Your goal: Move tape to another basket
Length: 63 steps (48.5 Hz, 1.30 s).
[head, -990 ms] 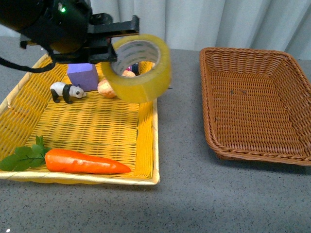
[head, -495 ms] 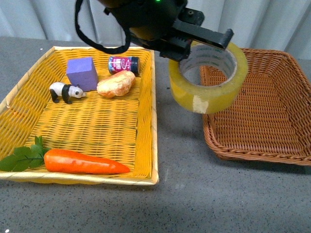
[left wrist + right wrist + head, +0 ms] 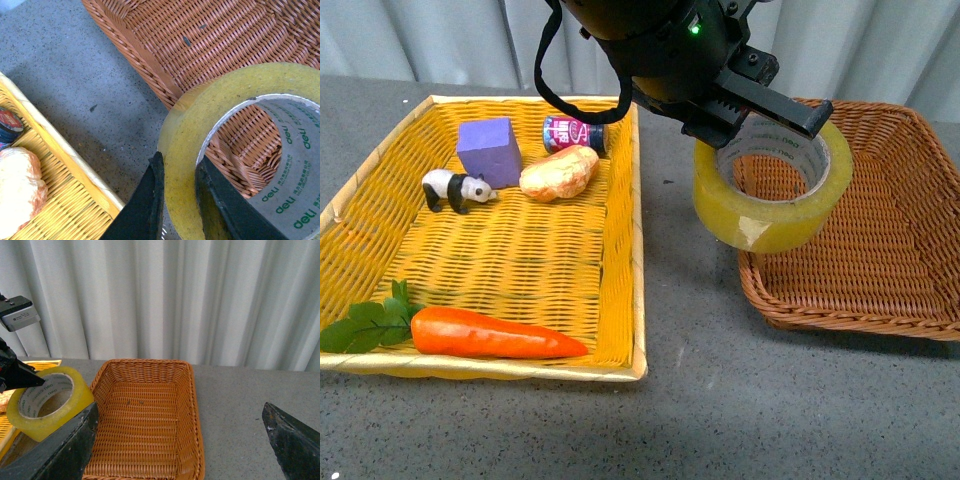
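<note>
left gripper point(image 3: 180, 170) pinching the wall of the wide translucent yellowish packing-tape roll point(image 3: 760, 205), one finger inside the white printed core, one outside, so the roll hangs tilted | tape in air over left edge of dark brown woven wicker basket point(image 3: 860, 322), not yet inside | right gripper point(image 3: 180, 410) spread, empty

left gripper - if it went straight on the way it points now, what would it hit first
Most likely the dark brown woven wicker basket: the left gripper, shut on the yellowish translucent packing tape roll, points at its rim and sloping wall. Depth is unclear.
</note>
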Tool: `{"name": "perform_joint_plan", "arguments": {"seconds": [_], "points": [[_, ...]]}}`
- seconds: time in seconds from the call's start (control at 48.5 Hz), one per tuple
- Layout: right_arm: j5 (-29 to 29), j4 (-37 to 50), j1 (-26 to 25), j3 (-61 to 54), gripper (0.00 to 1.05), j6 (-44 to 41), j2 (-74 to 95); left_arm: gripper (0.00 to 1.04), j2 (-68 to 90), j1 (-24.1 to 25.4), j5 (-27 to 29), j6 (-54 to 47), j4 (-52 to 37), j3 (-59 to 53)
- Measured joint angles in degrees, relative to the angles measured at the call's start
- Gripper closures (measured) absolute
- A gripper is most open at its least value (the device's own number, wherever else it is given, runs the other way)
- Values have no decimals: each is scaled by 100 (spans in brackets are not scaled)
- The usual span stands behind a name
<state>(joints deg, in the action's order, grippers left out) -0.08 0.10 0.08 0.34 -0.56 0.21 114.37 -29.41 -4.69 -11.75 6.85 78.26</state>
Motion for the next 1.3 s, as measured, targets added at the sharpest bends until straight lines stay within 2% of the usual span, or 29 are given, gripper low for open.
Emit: {"name": "perform_joint_plan", "arguments": {"seconds": [0.124, 0.206, 0.247, 0.454, 0.577, 0.742, 0.845, 1.01, 1.299], "points": [[28, -7, 2, 0, 9, -4, 7, 90, 0, -2, -2, -2, -2, 2], [914, -680, 269, 267, 9, -136, 455, 90, 0, -2, -2, -2, -2, 9], [933, -706, 275, 326, 9, -153, 743, 90, 0, 0, -4, -2, -2, 9], [-223, 743, -640, 1056, 9, -155, 3307, 90, 2, -2, -2, -7, -4, 15], [-828, 981, -791, 1779, 9, -157, 4850, 90, 2, -2, 0, -7, -4, 20], [-1333, 612, -682, 2750, 9, -229, 6387, 90, 2, 0, 4, -7, -4, 20], [-1681, 79, -476, 3545, 9, -356, 7187, 90, 2, -2, 0, -7, -4, 20], [-1888, -542, -131, 4398, 9, -780, 7956, 90, 2, -7, -2, -7, -4, 20], [-2013, -756, 275, 5294, 9, -1322, 9138, 90, 2, -7, 0, -7, -4, 20]]}}
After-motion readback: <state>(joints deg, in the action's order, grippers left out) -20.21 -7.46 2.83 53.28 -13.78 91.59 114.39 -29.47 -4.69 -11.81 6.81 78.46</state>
